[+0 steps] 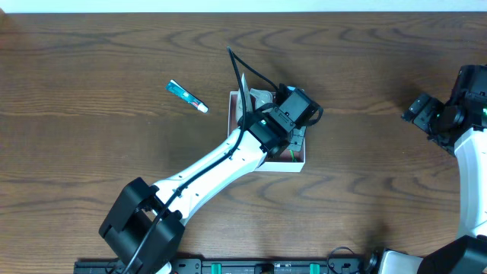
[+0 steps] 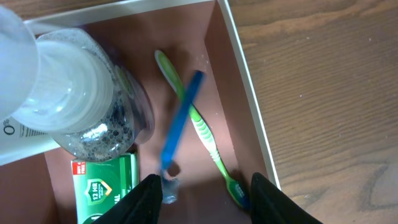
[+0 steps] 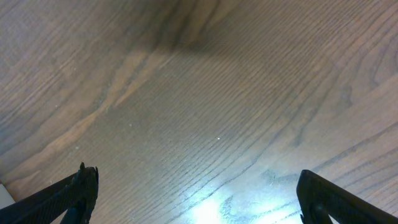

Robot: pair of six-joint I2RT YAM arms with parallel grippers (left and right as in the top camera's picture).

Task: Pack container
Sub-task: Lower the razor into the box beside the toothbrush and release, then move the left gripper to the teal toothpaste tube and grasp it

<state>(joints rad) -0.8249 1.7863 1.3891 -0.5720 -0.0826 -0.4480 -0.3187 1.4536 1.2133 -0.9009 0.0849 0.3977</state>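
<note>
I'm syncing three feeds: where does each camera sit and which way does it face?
Overhead: above the table, facing down on container, toothpaste tube, left arm, right arm.
Left wrist: on the left arm, facing down into the container at a blue razor; own fingertips show.
Right wrist: on the right arm, facing down at the table; own fingertips at lower corners.
Shared: the container, in overhead and left wrist.

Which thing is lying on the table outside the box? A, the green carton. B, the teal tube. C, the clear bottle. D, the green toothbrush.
B: from overhead the teal tube lies on the table left of the box, while the green toothbrush, clear bottle and green carton are inside it.
</note>
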